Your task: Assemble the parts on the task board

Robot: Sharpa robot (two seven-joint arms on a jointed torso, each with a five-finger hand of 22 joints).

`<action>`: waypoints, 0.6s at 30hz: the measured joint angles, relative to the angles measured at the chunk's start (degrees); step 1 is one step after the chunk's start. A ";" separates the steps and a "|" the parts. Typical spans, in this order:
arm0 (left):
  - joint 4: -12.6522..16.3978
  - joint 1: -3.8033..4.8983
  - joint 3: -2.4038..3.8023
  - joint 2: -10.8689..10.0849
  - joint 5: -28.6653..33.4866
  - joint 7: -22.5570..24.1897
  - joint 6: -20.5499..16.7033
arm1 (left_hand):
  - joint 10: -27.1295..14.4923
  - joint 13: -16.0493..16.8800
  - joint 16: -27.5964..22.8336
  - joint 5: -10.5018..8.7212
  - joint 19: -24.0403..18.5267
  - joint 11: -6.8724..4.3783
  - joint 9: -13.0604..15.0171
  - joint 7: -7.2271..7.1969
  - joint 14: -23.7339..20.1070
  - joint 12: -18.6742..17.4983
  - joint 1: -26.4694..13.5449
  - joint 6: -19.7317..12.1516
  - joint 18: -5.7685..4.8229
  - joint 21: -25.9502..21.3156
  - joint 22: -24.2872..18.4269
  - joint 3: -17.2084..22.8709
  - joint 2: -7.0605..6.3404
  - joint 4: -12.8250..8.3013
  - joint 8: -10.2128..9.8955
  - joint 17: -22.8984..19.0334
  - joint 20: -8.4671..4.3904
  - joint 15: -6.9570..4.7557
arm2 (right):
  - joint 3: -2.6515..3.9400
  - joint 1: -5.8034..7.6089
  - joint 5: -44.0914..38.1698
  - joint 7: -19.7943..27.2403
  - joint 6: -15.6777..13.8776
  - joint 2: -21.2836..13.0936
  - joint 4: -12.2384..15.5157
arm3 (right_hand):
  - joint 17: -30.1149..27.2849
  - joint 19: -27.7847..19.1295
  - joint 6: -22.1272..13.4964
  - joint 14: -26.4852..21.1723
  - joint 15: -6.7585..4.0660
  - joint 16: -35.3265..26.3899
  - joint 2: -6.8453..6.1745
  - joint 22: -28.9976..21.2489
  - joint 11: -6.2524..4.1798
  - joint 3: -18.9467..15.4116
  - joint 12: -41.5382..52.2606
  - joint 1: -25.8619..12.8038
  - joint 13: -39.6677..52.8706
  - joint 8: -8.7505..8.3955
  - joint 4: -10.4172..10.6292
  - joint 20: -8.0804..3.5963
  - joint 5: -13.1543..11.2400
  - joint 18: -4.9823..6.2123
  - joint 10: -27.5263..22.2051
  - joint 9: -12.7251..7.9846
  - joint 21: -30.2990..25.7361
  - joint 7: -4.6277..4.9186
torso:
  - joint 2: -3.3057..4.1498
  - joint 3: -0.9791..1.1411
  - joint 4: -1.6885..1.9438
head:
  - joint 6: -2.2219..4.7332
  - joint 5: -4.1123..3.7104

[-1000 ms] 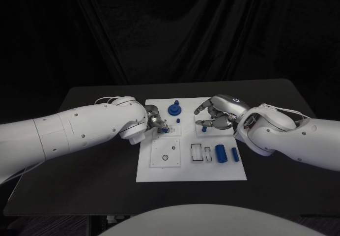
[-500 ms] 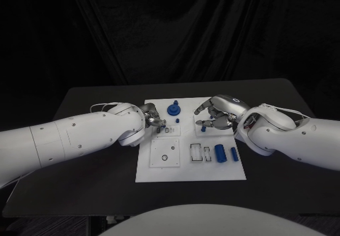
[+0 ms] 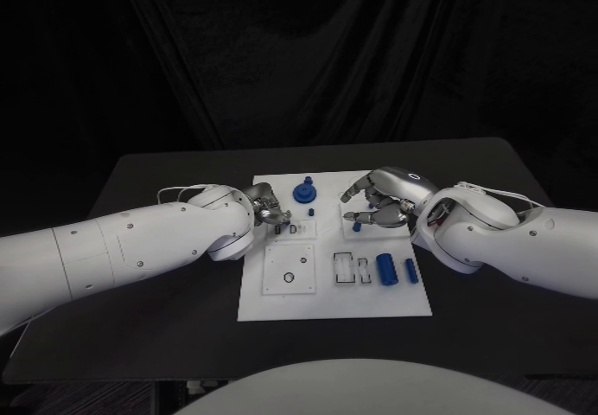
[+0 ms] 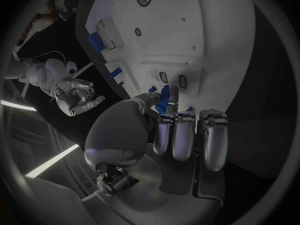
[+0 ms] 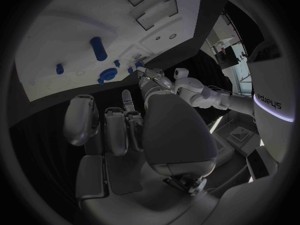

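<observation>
The white task board [image 3: 321,298] lies in the middle of the black table. My left hand [image 3: 268,211] hovers over its left far part and pinches a small blue part [image 4: 164,96] between thumb and a finger, just above two small slots [image 4: 173,79]. My right hand [image 3: 380,201] hangs over the board's far right with its fingers apart and nothing in them. A blue peg [image 3: 359,227] stands on the board just below that hand, also seen as the blue peg [image 5: 97,48] in the right wrist view.
A blue knob [image 3: 305,191] and a small blue stub [image 3: 312,211] stand at the board's far middle. Two blue cylinders [image 3: 388,268] [image 3: 411,270] lie at its right, beside rectangular slots [image 3: 346,268]. A ring hole [image 3: 289,277] sits in the near left plate.
My left hand has barely moved above the two small slots, still pinching its blue part. The right hand has stayed in place.
</observation>
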 measured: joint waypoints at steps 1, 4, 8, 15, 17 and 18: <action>0.00 -0.04 0.00 0.04 -0.05 0.00 0.03 | 0.00 0.00 0.00 0.00 0.00 0.00 0.09 0.00 0.00 0.00 -0.10 0.00 0.00 0.00 0.00 -0.12 0.10 0.12 0.01 0.00 0.00 0.00 | 0.00 0.00 0.00 -0.01 0.02 0.00 0.00 | 0.00 0.00 0.00 0.00 0.00 0.00 0.00 0.00 0.00 0.00 0.00 0.00 0.00 0.00 0.00 0.00 0.00 0.00 0.00 0.00 0.00 0.00 | 0.00 -0.01 0.00 | 0.00 -0.01; 0.01 -0.12 0.00 0.24 -0.16 -0.07 0.24 | 0.00 0.00 0.00 -0.34 0.00 0.00 0.11 -0.12 0.00 0.00 -0.32 0.12 0.00 0.00 0.00 -0.16 0.17 0.16 0.02 0.00 0.00 0.00 | 0.00 0.00 0.00 -0.06 0.08 0.00 0.01 | 0.00 0.00 0.00 0.00 0.00 0.00 0.00 0.00 0.00 0.00 0.00 0.00 0.00 0.00 0.00 0.00 0.00 0.00 0.00 0.00 0.00 0.00 | 0.00 -0.01 0.00 | 0.00 -0.08; -0.06 -0.27 0.00 0.49 -0.28 -0.21 0.71 | 0.00 0.00 0.00 -0.39 0.00 0.00 0.22 -0.31 0.00 0.00 -0.38 0.31 0.00 0.00 0.00 -0.18 0.22 0.51 0.02 0.00 0.00 0.00 | 0.00 0.00 0.00 -0.10 0.15 -0.01 0.02 | 0.00 0.00 0.00 0.15 0.15 -0.22 0.00 0.00 0.00 0.00 0.00 0.00 0.00 0.00 0.00 0.00 0.00 0.00 0.00 0.01 0.00 0.00 | 0.00 -0.01 0.00 | 0.00 -0.41; -0.11 -0.61 0.08 0.62 -0.41 -0.33 1.45 | 0.00 0.00 0.00 -0.40 0.00 0.00 0.25 -0.39 0.00 0.00 -0.45 0.40 0.00 0.00 0.00 -0.24 0.15 0.57 0.02 0.00 0.00 0.00 | 0.00 -0.01 0.01 -0.17 0.28 -0.11 0.05 | 0.00 0.00 0.21 0.15 0.15 -0.22 0.00 0.00 0.00 0.00 0.00 0.00 -0.01 0.00 0.00 0.00 0.00 -0.01 0.00 0.01 0.00 0.21 | -0.01 -0.01 -0.01 | 0.00 -0.66; -0.13 -0.68 0.13 0.69 -0.45 -0.32 1.53 | 0.00 0.00 0.00 -0.40 0.00 0.00 0.42 -0.41 0.00 0.00 -0.46 0.41 0.00 0.00 0.00 -0.24 0.15 0.57 0.03 0.00 0.01 0.00 | 0.00 -0.01 0.01 -0.19 0.31 -0.11 0.05 | 0.00 0.00 0.21 0.15 0.15 -0.21 0.00 0.00 0.00 0.00 0.00 0.00 -0.01 0.00 0.00 0.00 0.00 0.00 0.00 0.01 0.00 0.21 | -0.01 -0.01 -0.01 | 0.00 -0.66; -0.13 -0.70 0.14 0.72 -0.48 -0.32 1.55 | -0.03 0.00 0.00 -0.40 0.00 -0.03 0.39 -0.99 0.00 0.00 -0.54 1.00 0.00 0.00 0.00 -0.24 0.08 0.57 0.02 0.00 0.00 0.00 | 0.00 -0.01 0.01 -0.20 0.33 -0.11 0.05 | 0.00 0.00 0.21 0.15 0.15 -0.21 0.00 0.00 0.00 0.00 0.00 0.00 -0.01 0.00 0.00 0.00 0.00 0.00 0.00 0.01 0.00 0.21 | -0.01 -0.01 -0.01 | 0.00 -0.66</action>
